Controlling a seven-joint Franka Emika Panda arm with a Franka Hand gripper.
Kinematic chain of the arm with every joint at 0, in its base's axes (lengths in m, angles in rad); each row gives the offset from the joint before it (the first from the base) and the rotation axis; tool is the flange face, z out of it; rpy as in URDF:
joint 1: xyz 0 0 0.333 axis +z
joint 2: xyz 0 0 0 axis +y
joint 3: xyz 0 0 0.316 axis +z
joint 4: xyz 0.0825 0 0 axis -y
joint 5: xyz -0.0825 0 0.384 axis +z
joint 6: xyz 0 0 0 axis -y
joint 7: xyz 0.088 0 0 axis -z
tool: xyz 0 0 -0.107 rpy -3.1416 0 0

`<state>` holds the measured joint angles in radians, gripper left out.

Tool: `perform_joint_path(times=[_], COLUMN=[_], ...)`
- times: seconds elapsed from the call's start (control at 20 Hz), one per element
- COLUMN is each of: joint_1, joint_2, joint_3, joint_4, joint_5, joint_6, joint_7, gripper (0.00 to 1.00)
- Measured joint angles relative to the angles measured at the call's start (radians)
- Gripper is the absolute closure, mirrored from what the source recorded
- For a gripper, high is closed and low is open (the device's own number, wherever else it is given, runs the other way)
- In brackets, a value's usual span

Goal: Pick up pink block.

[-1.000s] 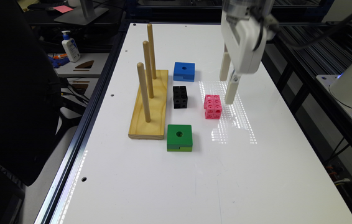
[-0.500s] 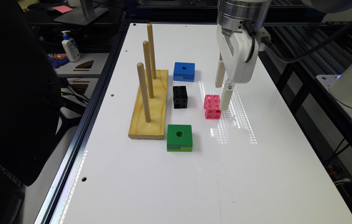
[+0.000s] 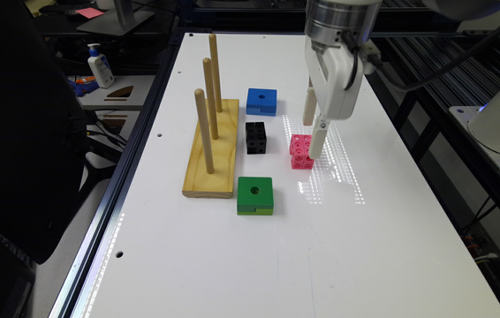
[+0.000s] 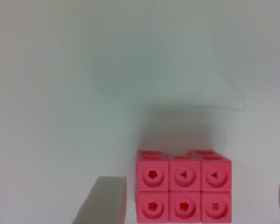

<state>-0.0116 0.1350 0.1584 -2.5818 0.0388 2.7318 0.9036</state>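
**Gripper dropping around the pink block**

You are watching the gripper point(image 3: 311, 137) coming down: a second ago it was hanging higher and off toward the exterior view's right of the pink block point(image 3: 301, 151); half a second ago it was closer and lower; now its fingers are a little lower but still above the block's level. One finger point(image 3: 316, 141) is hanging just beside the block on the exterior view's right, and the other is hanging behind it, farther up the table.

In the wrist view, the pink block point(image 4: 184, 192) is lying between the two fingers, with one finger point(image 4: 102, 201) beside it and a sliver of the other at the opposite edge of the picture. The jaws are spread wide, with gaps on both sides, so nothing is being gripped yet. The block is resting on the white table point(image 3: 276, 247) and has not shifted over this second.

For your task, this is looking like the end of the approach: the fingers are not yet down around the block, and lowering further onto it should come before closing. The black cube point(image 3: 255, 137), the blue block point(image 3: 261, 101), the green block point(image 3: 255, 195) and the wooden peg stand point(image 3: 212, 152) are sitting well apart from the fingers.
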Motion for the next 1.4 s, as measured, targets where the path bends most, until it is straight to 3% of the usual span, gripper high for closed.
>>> perform_joint_path(times=[0.15,0.5,0.85,1.1,1.15,1.4], joint_1=[0.000,0.000,0.000,0.000,0.000,0.000], joint_2=[0.028,0.050,0.135,0.141,0.140,0.140], joint_3=[-0.002,-0.003,-0.008,-0.009,-0.009,-0.009], joint_4=[0.005,0.013,0.027,0.035,0.035,0.035], joint_5=[-0.0044,-0.0062,-0.0116,-0.0117,-0.0115,-0.0115], joint_6=[0.026,0.033,0.112,0.111,0.111,0.111], joint_7=[0.000,0.000,-0.001,-0.001,-0.001,-0.001], gripper=[0.00,0.00,0.00,0.00,1.00,1.00])
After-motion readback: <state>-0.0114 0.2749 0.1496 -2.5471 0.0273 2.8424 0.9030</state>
